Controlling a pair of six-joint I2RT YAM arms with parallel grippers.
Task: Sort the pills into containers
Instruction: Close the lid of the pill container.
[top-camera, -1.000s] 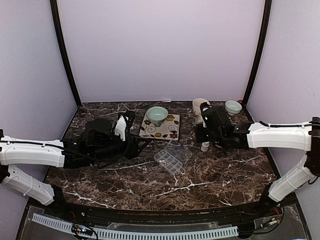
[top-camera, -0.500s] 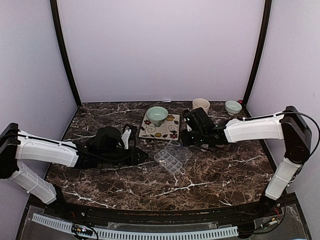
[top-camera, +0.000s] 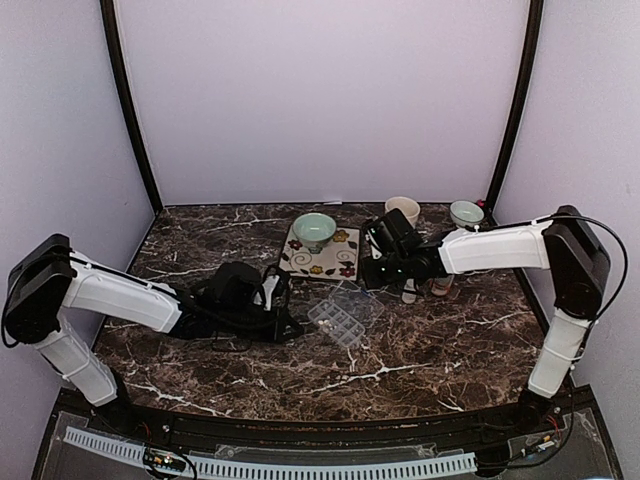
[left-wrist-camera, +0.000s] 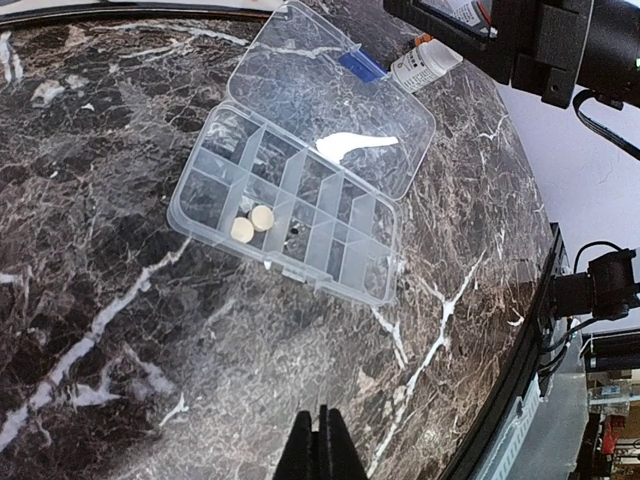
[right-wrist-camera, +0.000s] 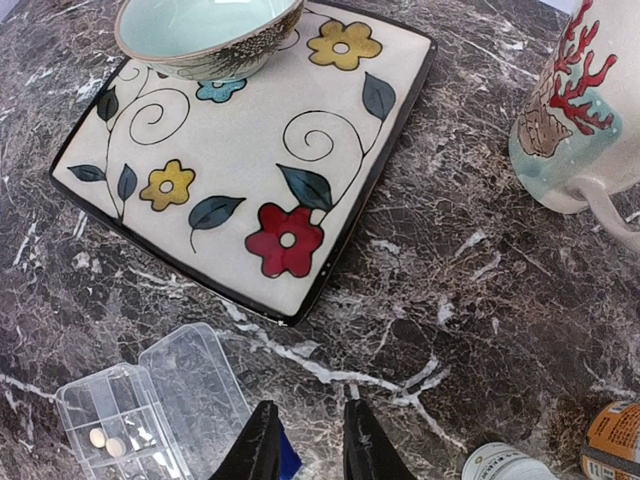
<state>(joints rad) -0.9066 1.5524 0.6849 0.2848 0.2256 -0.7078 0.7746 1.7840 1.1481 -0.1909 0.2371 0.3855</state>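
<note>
The clear pill box lies open on the marble, its lid folded back; it also shows as the pill box. Two round whitish pills sit in one of its containers, seen again as pills. My left gripper is shut and empty, low over bare marble short of the box's near side. My right gripper hovers between the lid and the patterned plate, its jaws a narrow gap apart with only marble between them. A blue tab on the lid's edge lies beside its left finger.
A flowered square plate carries a pale green bowl. A coral-print mug stands to the right. A small white bottle and an orange bottle stand beside the right gripper. Another small bowl is at the back right.
Both arms have reached in toward the pill box. The left gripper has closed. The right gripper has left the bottles, swung left to the lid, and its jaws have narrowed.
</note>
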